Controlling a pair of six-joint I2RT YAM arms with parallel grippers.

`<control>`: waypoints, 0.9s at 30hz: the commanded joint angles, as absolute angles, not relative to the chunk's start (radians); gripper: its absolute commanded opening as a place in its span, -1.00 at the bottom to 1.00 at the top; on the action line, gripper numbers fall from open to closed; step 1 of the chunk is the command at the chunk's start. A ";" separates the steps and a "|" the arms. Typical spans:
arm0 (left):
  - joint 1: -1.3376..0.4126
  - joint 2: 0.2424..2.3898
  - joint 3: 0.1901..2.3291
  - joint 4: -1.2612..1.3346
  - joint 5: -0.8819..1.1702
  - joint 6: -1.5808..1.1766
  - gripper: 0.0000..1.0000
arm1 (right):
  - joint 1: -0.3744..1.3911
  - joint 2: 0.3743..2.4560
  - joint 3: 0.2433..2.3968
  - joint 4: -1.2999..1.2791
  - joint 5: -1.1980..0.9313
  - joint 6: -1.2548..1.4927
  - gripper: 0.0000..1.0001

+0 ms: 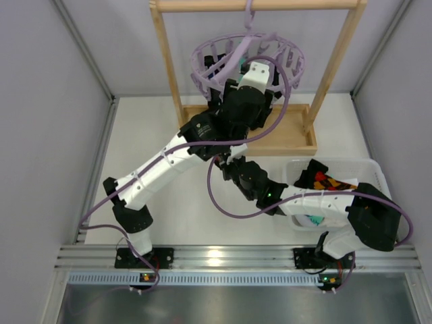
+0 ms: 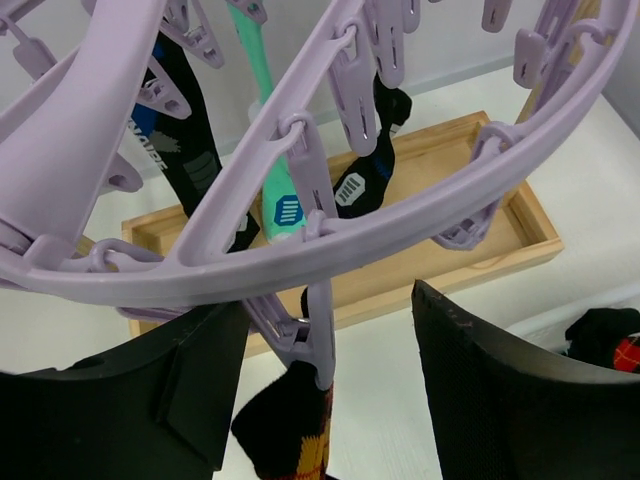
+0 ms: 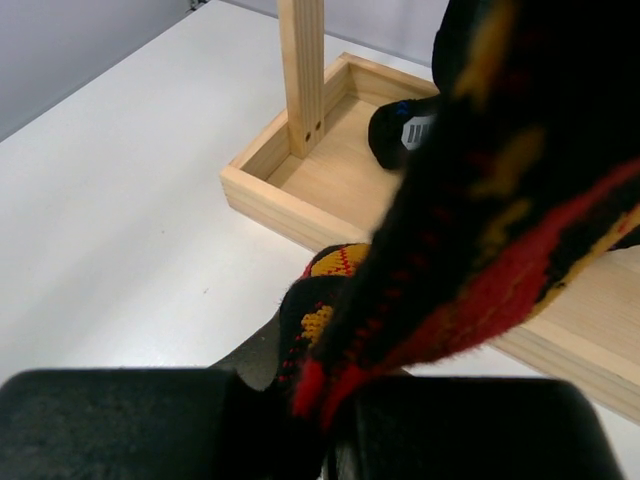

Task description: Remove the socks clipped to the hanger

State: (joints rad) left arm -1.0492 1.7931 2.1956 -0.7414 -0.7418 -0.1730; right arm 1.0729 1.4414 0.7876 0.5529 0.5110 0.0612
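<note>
Only close-up, right hand (image 3: 325, 425) pinching argyle sock (image 3: 480, 230)

The rack (image 1: 167, 74) stands at the far middle of the table (image 1: 148, 135), its tray base (image 1: 297, 143) resting on the tabletop. The hanger (image 1: 295, 59) hangs by its hook from the rack's top bar, above the tray base. Several socks (image 2: 365, 180) dangle from pegs inside the ring, over the tray base. The left gripper (image 2: 328, 320) sits just under the ring's near edge, its fingers apart on either side of a peg (image 2: 320, 340) that holds the low sock (image 2: 285, 430). Below, in front of the tray base, the right gripper (image 3: 330, 430) is closed on that sock's lower end. A basket (image 1: 368, 165) lies right of the tray base and nearer the arms, with loose socks (image 1: 327, 181) in it.
</note>
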 commanded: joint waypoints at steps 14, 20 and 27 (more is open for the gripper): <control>-1.019 1.810 2.226 -0.641 -0.759 -0.160 -0.44 | 1.100 1.394 0.773 0.578 0.492 0.072 -1.00; -1.019 1.810 2.218 -0.641 -0.761 -0.170 -0.69 | 1.100 1.306 0.694 0.562 0.532 0.086 -1.00; -1.014 1.792 2.191 -0.637 -0.741 -0.190 -0.79 | 1.098 1.079 0.589 0.439 0.636 0.091 -1.00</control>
